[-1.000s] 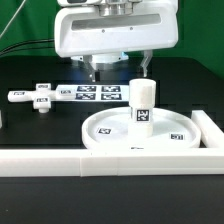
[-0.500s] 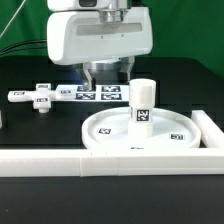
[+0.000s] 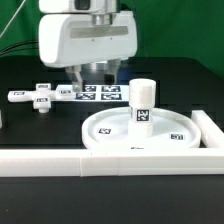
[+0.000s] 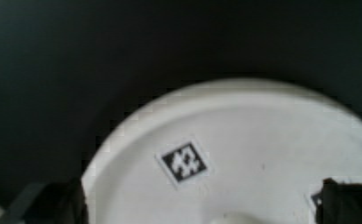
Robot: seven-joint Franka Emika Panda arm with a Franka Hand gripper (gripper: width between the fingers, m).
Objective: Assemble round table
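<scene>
The large white rimmed round plastic disc lies flat on the black counter with the short white cylinder leg standing upright on it, and the white cross-shaped base lies well apart toward the exterior view's left. The jaws hang behind the disc over the marker board, spread wide and holding nothing. The wrist view shows a blurred white rounded surface with one square tag past their dark tips.

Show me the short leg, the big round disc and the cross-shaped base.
short leg [image 3: 143, 95]: exterior view, its upright side wall above the tag.
round disc [image 3: 165, 122]: exterior view, bare inner floor beside the leg.
cross-shaped base [image 3: 42, 97]: exterior view, where its arms cross.
</scene>
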